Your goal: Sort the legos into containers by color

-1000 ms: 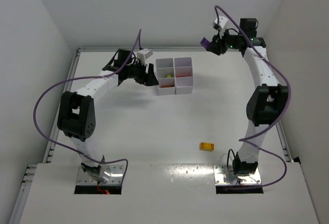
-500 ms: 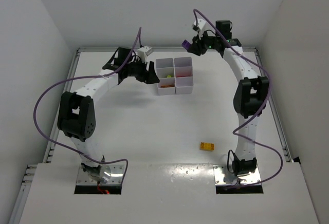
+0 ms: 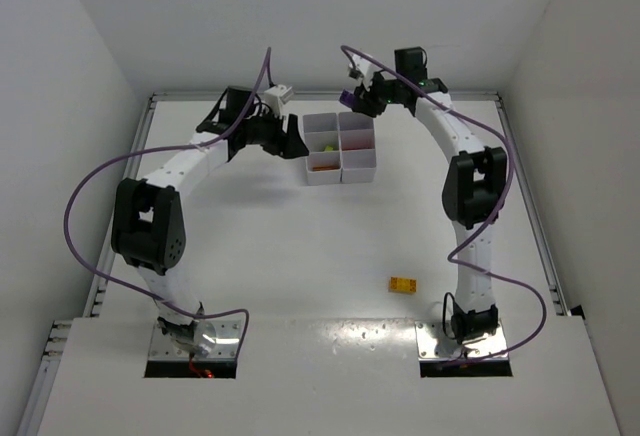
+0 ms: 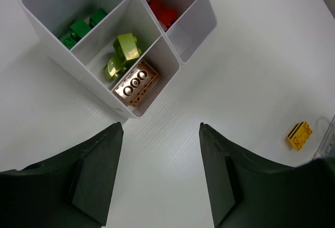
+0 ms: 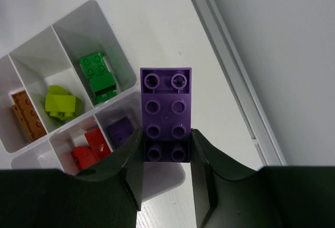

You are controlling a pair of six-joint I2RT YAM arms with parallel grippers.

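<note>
My right tool (image 5: 166,147) grips purple brick (image 5: 166,102) by long sides, lower centre; I judge it stiff, light, slippery; left tool (image 4: 159,128) open.

— What have we shifted in this last second?
— We've swung our right tool (image 3: 356,102) leftward, purple brick (image 5: 166,114) pinched in it, from the far right side of the worktop (image 3: 300,256) over to the tray's (image 3: 340,149) far edge.
</note>
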